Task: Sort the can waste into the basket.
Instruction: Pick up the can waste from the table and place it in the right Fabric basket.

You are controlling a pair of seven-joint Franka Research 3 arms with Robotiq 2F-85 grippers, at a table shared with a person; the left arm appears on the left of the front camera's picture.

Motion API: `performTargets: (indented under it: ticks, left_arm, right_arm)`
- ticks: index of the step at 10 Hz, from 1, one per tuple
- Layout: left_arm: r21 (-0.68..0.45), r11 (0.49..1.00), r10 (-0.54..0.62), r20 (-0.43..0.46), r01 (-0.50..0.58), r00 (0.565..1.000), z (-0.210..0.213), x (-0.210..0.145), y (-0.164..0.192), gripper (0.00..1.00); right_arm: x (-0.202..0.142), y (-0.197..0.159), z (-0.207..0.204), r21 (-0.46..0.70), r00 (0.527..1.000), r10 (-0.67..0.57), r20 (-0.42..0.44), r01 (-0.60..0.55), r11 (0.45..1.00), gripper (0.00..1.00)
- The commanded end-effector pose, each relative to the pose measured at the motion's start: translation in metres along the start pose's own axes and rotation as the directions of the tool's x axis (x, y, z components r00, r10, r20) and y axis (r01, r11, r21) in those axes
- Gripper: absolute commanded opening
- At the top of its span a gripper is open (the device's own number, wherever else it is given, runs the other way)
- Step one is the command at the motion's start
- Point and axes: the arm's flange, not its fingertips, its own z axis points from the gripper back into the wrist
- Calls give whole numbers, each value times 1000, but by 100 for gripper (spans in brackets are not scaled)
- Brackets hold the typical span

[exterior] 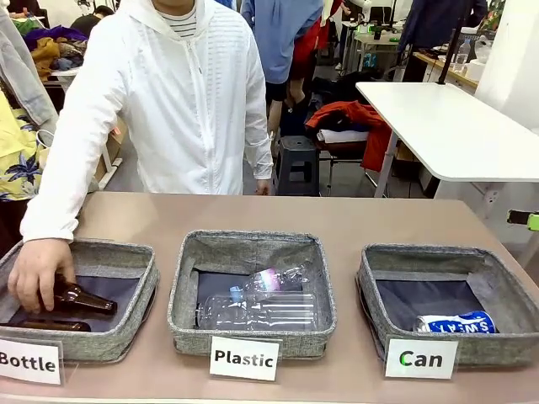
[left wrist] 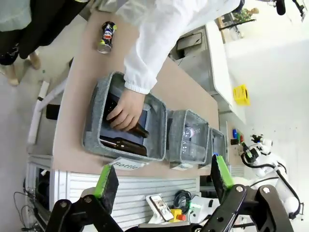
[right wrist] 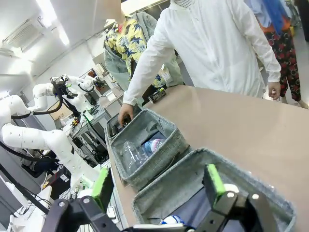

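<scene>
— What do we have on the left?
— Our left jaws stand wide, green pads point(left wrist: 107, 182) well apart, nothing between them. Ahead of them the person's hand point(exterior: 38, 271) rests on a brown glass bottle point(exterior: 82, 300) inside the square grey fabric basket labelled "Bottle" point(exterior: 114, 252).
— And the crushed dark silver can point(left wrist: 106, 35)?
— We see it on the brown bench point(exterior: 337, 219), outside every basket, beyond the "Bottle" one, toward the person's edge.
— The middle?
— The matching grey basket labelled "Plastic" point(exterior: 253, 244) holds clear plastic bottles point(exterior: 261, 310).
— The right?
— The blue and white can point(exterior: 457, 322) lies in the near part of the grey fabric basket labelled "Can" point(exterior: 446, 255). Our right jaws hang near it, wide and empty, one green pad point(right wrist: 212, 180) over its rim.
</scene>
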Motion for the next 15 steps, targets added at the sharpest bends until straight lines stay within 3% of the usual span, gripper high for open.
performTargets:
  ticks: [1,5,8,10,11,12,13,14,15]
  left_arm:
    - [55,998,8,-13,-8,1000,-12,2,-14,100]
    - [136,988,-54,-142,74,988,-55,33,-49,100]
    - [275,947,-99,-245,167,964,-133,73,-63,100]
    - [357,840,-305,-315,409,899,-213,79,-84,100]
    - [397,762,-377,-372,512,848,-249,79,-93,100]
    - [435,696,-407,-417,572,813,-282,77,-100,100]
    - [503,632,-416,-421,589,806,-317,76,-103,100]
    - [533,524,-498,-441,664,747,-340,73,-103,100]
    - [468,485,-554,-489,739,674,-359,69,-102,100]
  right_arm:
    - [2,2,-4,-15,1000,0,26,0,1000,100]
    - [2,2,-4,-15,1000,0,26,0,1000,100]
    - [2,2,-4,-15,1000,0,26,0,1000,100]
    - [2,2,-4,-15,1000,0,26,0,1000,100]
    - [2,2,-4,-15,1000,0,26,0,1000,100]
    - [2,2,-4,-15,1000,0,26,0,1000,100]
    - [2,2,-4,-15,1000,0,26,0,1000,100]
    - [2,2,-4,-15,1000,0,26,0,1000,100]
    - [2,2,-4,-15,1000,0,26,0,1000,100]
